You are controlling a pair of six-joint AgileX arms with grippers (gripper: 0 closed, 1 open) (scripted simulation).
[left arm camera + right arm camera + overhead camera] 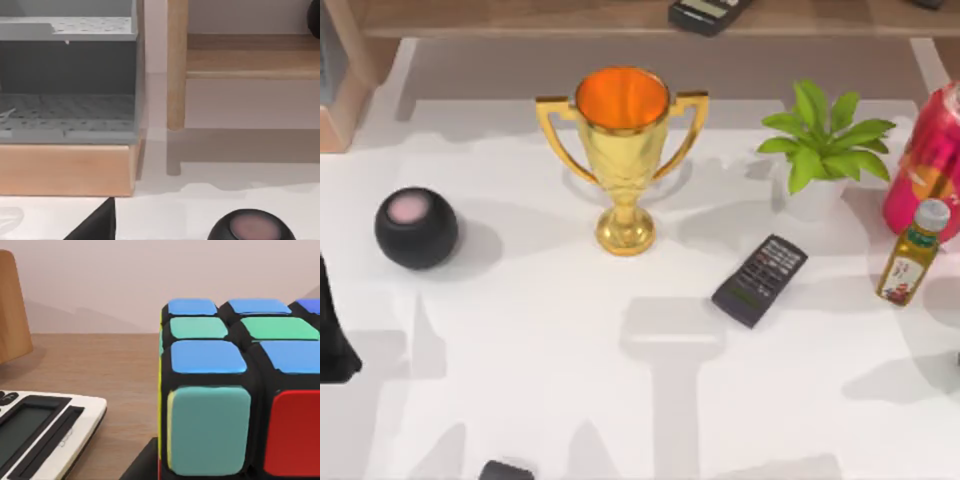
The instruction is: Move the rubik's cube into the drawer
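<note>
1. Top view: the white surface [520, 340] carries a gold trophy [623, 150], a black ball [416, 228] toward the left, a remote control [760, 279], a potted plant [825, 150], an oil bottle [914, 251] and a red can [928, 160] at the right edge. A wooden shelf [520, 18] runs along the far side with a calculator [705, 12] on it. A dark part of the left arm [335, 340] sits at the left edge.

2. Left wrist view: the drawer [67, 107] stands open, a grey perforated floor inside a wooden case, the black ball in the foreground. Whether the left gripper is apart or together, I cannot tell.

3. Right wrist view: the rubik's cube [225, 390] rests on the wooden shelf, just beside the calculator, very close to the camera. A dark part of the right gripper [142, 465] lies at the cube's base; I cannot tell its opening or whether it touches.

4. Handling judgement: the cube looks rigid, light and smooth-faced, likely slippery. Grip two opposite flat faces squarely at mid-height; corner or edge contact risks twisting out.

5. The cube lies well apart from the drawer, which is on the left.
</note>
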